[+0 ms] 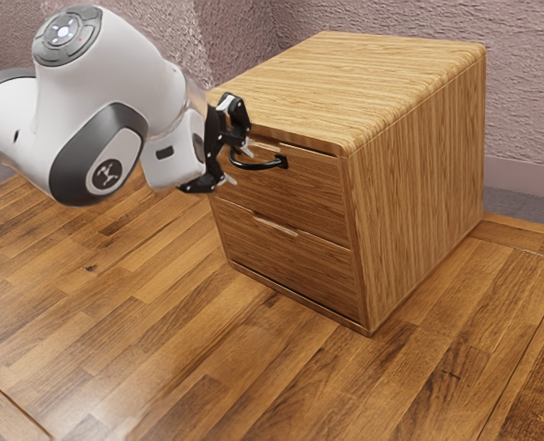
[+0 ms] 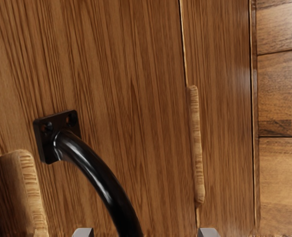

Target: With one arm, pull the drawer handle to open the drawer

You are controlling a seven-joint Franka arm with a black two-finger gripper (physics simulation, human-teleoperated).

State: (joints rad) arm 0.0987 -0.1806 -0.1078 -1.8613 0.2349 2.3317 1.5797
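The gripper [image 1: 238, 153] stands wide open. Its fingertips [image 2: 83, 232] sit either side of the black handle [image 1: 261, 165], gripping nothing; whether either pad touches the bar is hard to make out. Past the fingers the handle curves to its mount plate [image 2: 54, 133] on the top drawer [image 1: 295, 188] – its other end is hidden behind the hand. Beyond lies the lower drawer [image 1: 290, 248] with a wooden pull strip [image 2: 196, 148], all in the cabinet [image 1: 419, 165] on plank floor [image 1: 162, 349]. Whether the top drawer has come out at all is unclear.
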